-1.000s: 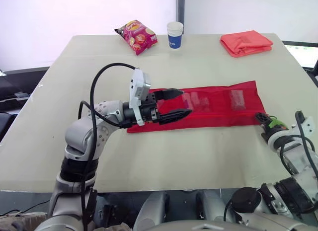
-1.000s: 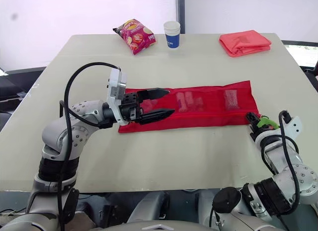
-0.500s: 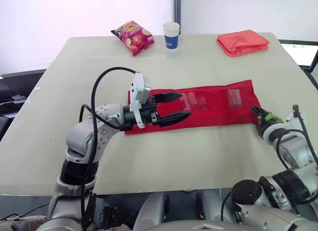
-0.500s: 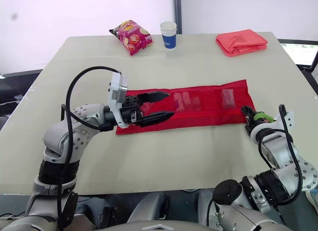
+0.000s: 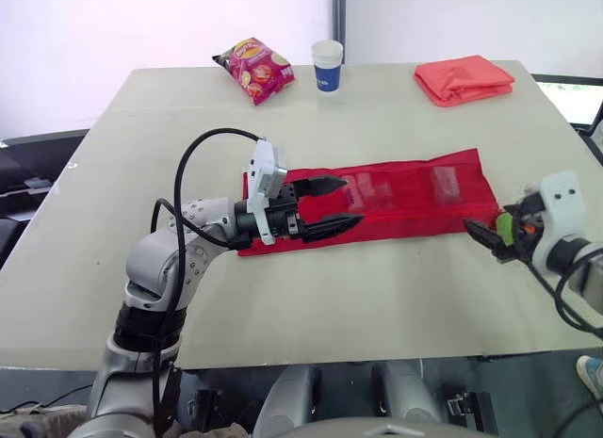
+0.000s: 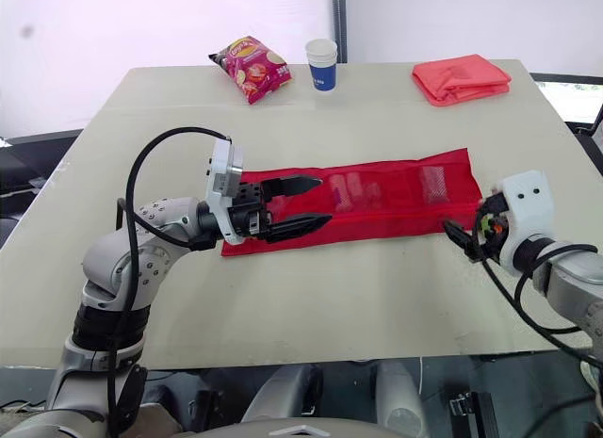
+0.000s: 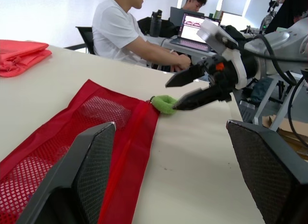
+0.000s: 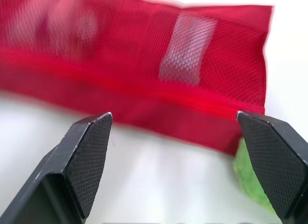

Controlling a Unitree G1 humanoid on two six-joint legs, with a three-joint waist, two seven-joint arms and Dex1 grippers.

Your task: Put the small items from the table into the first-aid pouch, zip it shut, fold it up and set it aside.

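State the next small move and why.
Probably shut the right gripper on the zip pull of the pouch to start unzipping: items lie inside, the green zip pull sits at the right end, and the right gripper is open beside it.

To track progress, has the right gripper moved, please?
Yes. The right gripper has risen, staying near the pouch's right corner.

Lighting: bright, even and diffuse. The backdrop beyond the far edge of the table is washed out to near white. Shadows on the surface: soft and faint. Right wrist view: surface overexposed, red pouch blurred toward one end. Left wrist view: bright panels in the background blow out.
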